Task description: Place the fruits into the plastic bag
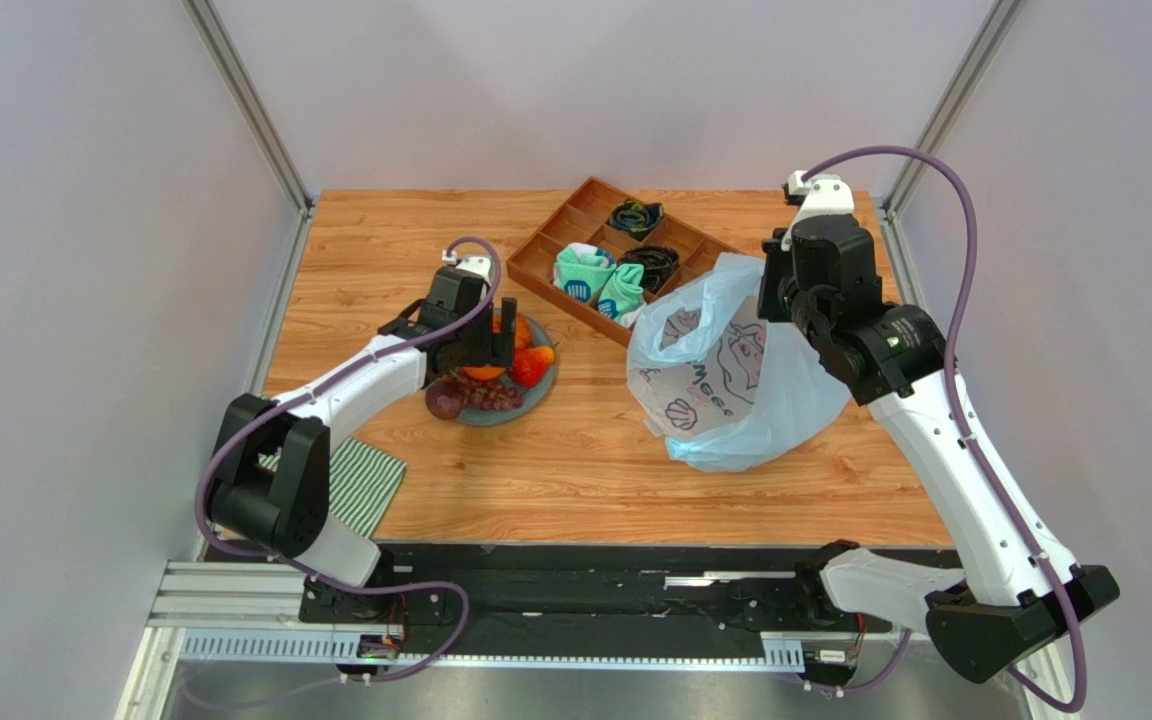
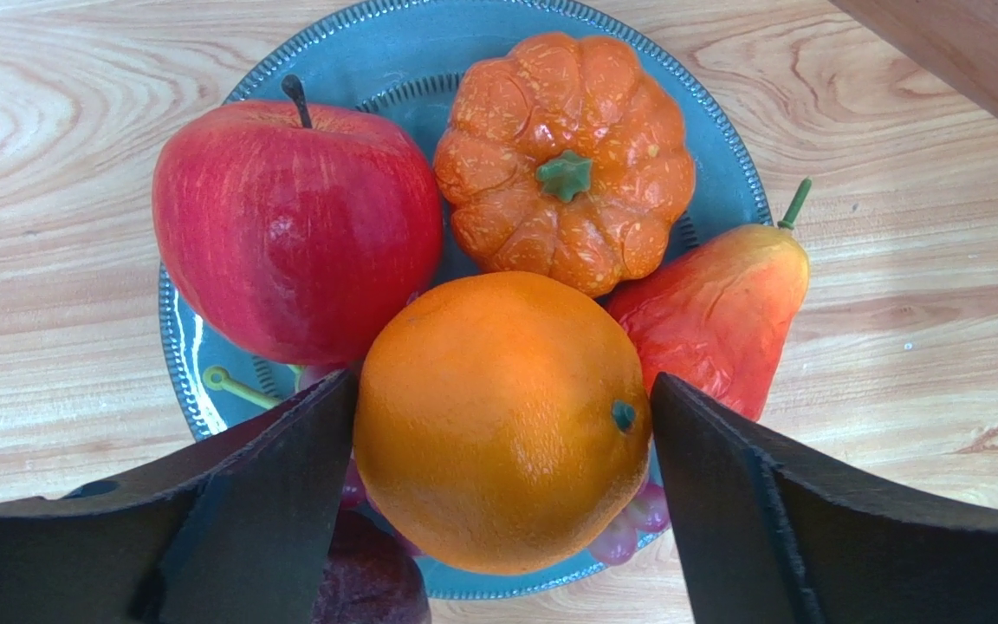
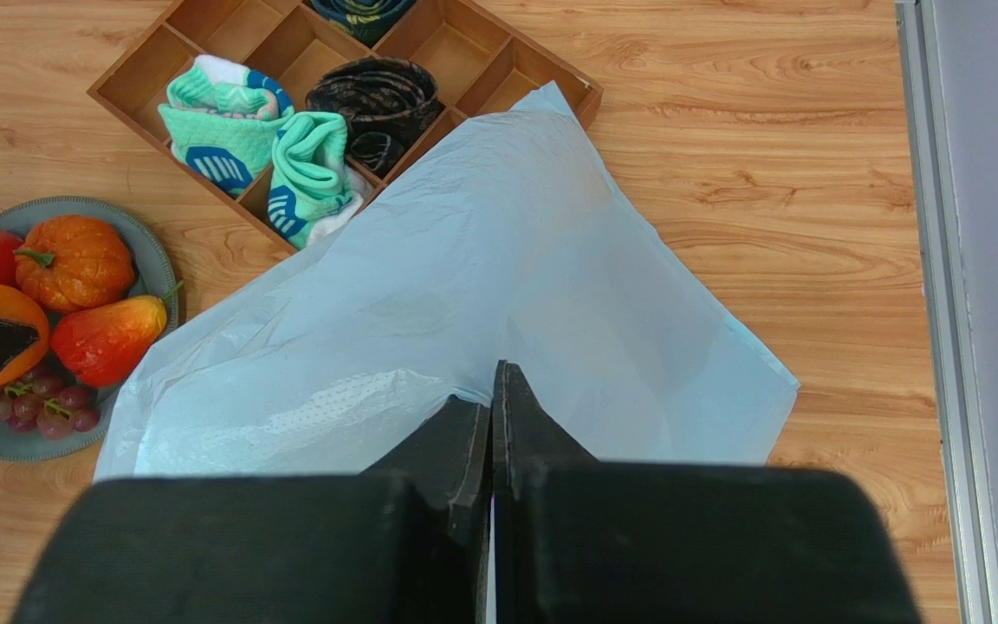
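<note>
Nothing bagged yet: all the fruit sits on the plate [image 2: 387,52]. The left end effector [image 2: 503,390] is spread, straddling the orange [image 2: 491,455]. Right of the plate, the right end effector [image 3: 491,377], pressed together, pinches the bag [image 3: 504,260].

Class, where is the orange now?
Left wrist view: the orange sits on the plate, between the jaws of the open left pincer, red apple and ribbed orange fruit beyond it.

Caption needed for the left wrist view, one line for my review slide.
Left gripper, jaws wide, flanks the orange on the plate, beside red apple, ribbed orange fruit and red-orange fruit.
</note>
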